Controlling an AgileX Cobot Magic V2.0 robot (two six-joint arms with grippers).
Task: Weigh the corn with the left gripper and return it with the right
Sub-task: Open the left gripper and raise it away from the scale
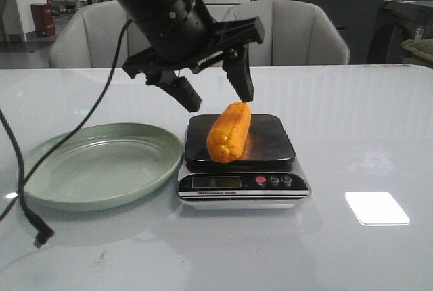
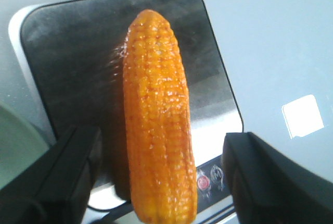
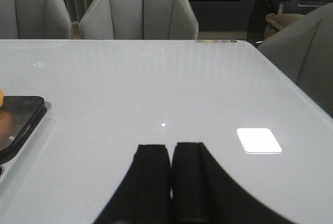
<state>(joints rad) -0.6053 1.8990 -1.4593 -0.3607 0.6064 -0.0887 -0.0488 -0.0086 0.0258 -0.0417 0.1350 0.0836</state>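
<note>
The left claw (image 1: pixel 216 95) hung wide above the scale (image 1: pixel 242 162), its two fingers (image 2: pixel 57 182) spread to either side of the corn (image 1: pixel 229 132) and touching nothing. The corn lay lengthwise on the scale's black platform, its near end reaching over the front edge toward the display and buttons. A green plate (image 1: pixel 101 164) sat just beside the scale, on its left. The right claw (image 3: pixel 170 182) was raised over bare worktop (image 3: pixel 182 88), well apart from the scale, its fingers pressed together and holding nothing.
</note>
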